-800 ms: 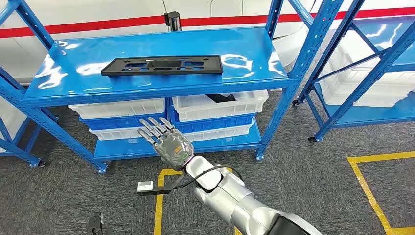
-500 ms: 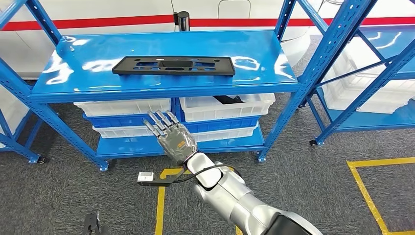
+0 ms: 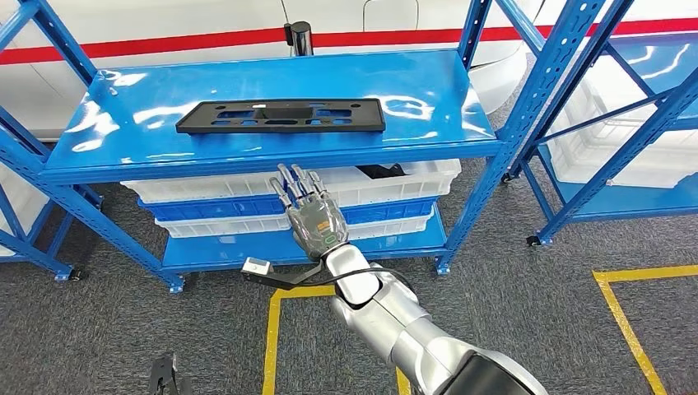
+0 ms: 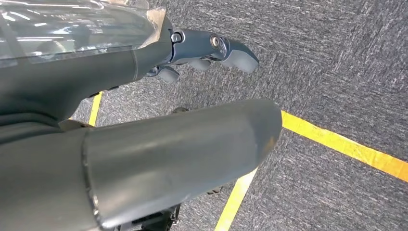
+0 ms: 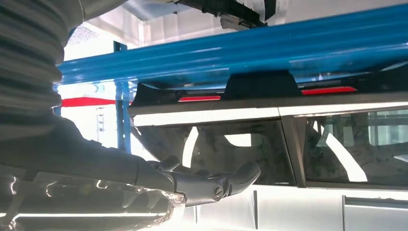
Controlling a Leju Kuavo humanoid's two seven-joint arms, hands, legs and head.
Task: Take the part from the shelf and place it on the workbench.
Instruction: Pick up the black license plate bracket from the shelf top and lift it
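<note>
Lying flat on the top deck of the blue shelf (image 3: 123,156), the long black perforated part (image 3: 280,116) is untouched and sits nearer the front lip than the back edge. What has changed over the last second is the right hand (image 3: 313,218): it has moved a short way at the same height, still just under the top deck's front edge, now in front of the white bins (image 3: 206,188) stacked below, its fingers straight and spread with nothing in them. In the right wrist view the hand (image 5: 211,185) looks along the underside of the blue deck, so it is not yet above the shelf surface. I judge this as the reach well begun but the grasp not started; the hand must rise over the lip before closing. Hanging over the grey carpet and yellow floor tape (image 4: 337,144), the left hand (image 4: 211,50) carries nothing, fingers loosely bent.
</note>
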